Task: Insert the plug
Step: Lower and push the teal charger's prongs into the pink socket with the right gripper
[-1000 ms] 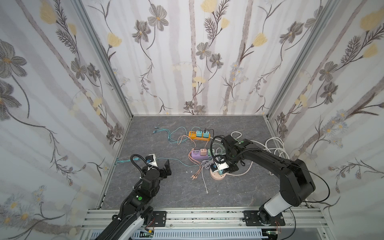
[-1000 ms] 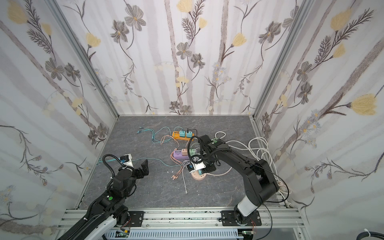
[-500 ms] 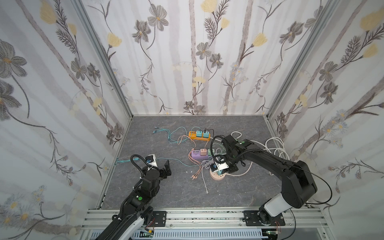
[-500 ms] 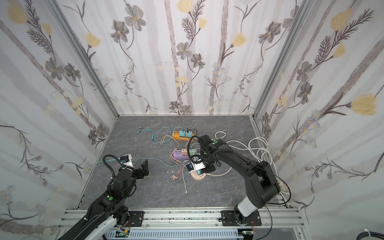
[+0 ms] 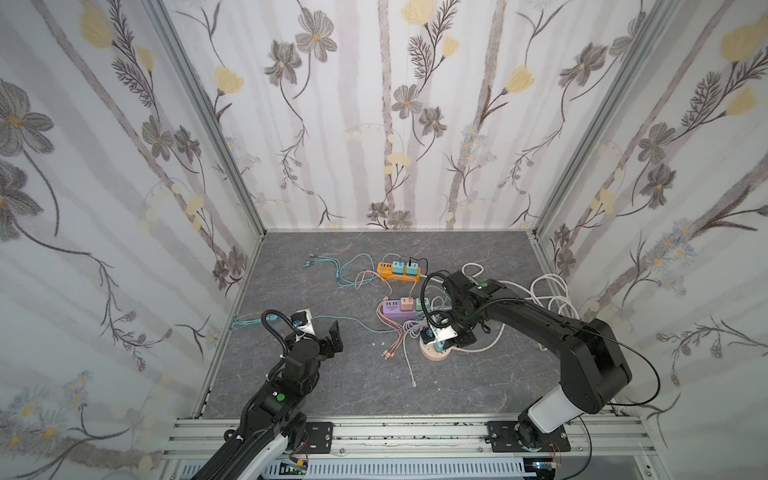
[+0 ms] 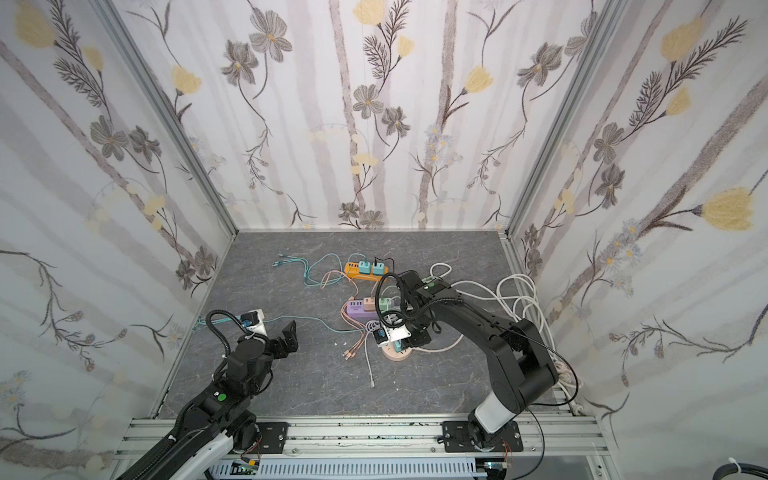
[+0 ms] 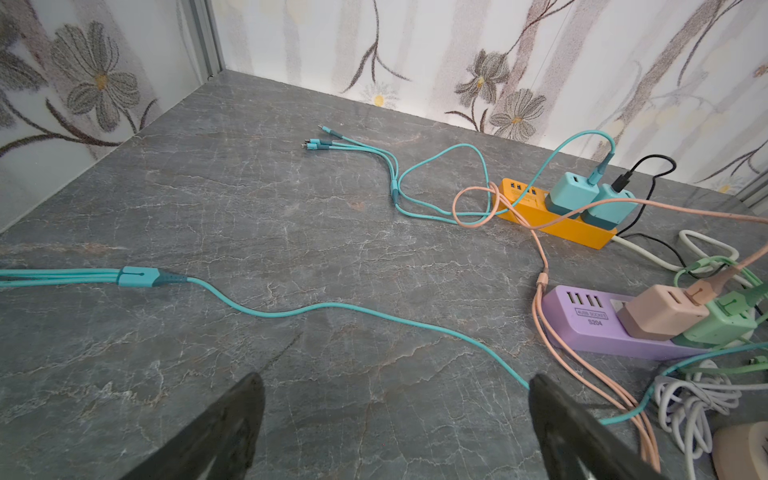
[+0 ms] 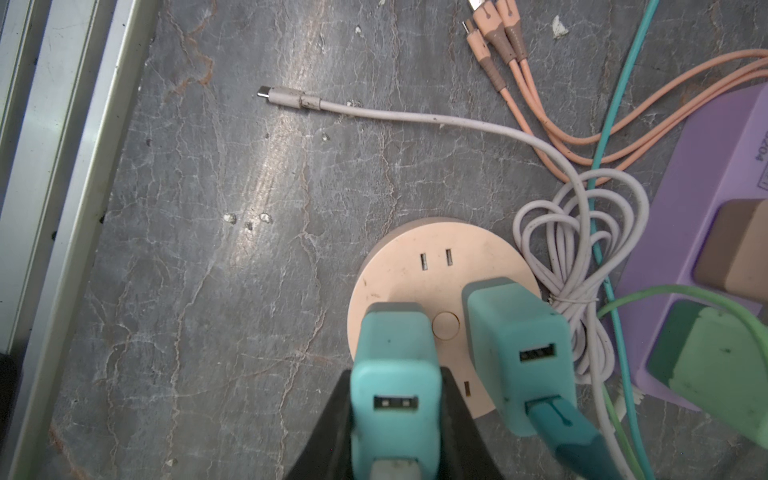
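A teal plug [image 8: 395, 374], a small USB charger block, sits between the black fingers [image 8: 332, 419] of my right gripper [image 8: 395, 399], which is shut on its sides. Its far end meets the top of the round peach socket [image 8: 415, 282]; its prongs are hidden. A second teal charger [image 8: 519, 357] with a teal cable stands in the same socket beside it. In both top views the right gripper [image 5: 442, 338] [image 6: 399, 338] hangs over the round socket [image 5: 434, 354] [image 6: 395, 354]. My left gripper [image 5: 328, 338] [image 7: 395, 399] stands open and empty above the grey floor on the left.
A purple power strip [image 8: 706, 208] with pink and green chargers lies close beside the socket. An orange strip [image 5: 397, 270] lies further back. A coiled white cable [image 8: 582, 249], peach cables [image 8: 540, 124] and a teal cable [image 7: 332, 309] cross the floor. White cords [image 5: 548, 291] pile at the right wall.
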You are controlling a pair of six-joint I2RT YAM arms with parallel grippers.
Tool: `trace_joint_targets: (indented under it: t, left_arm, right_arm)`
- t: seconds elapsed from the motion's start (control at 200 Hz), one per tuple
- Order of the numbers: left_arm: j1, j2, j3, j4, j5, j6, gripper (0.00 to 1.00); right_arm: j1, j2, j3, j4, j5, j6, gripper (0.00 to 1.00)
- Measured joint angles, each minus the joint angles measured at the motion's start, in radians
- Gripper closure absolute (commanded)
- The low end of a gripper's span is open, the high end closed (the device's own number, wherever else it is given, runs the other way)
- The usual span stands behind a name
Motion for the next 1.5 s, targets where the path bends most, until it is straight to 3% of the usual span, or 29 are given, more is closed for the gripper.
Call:
trace_joint_targets:
  t: [1.029,1.499]
  left_arm:
    - [0.01,-0.002,-0.006,0.001,0.003,-0.001,0.0]
    - [0.018,-0.026,-0.012,0.004,0.002,-0.001,0.0]
  right_arm:
    - [0.008,0.021,0.013,-0.003,0.028,-0.035,1.0]
    - [0.042,0.156,0.068,-0.047,0.101,-0.037,1.0]
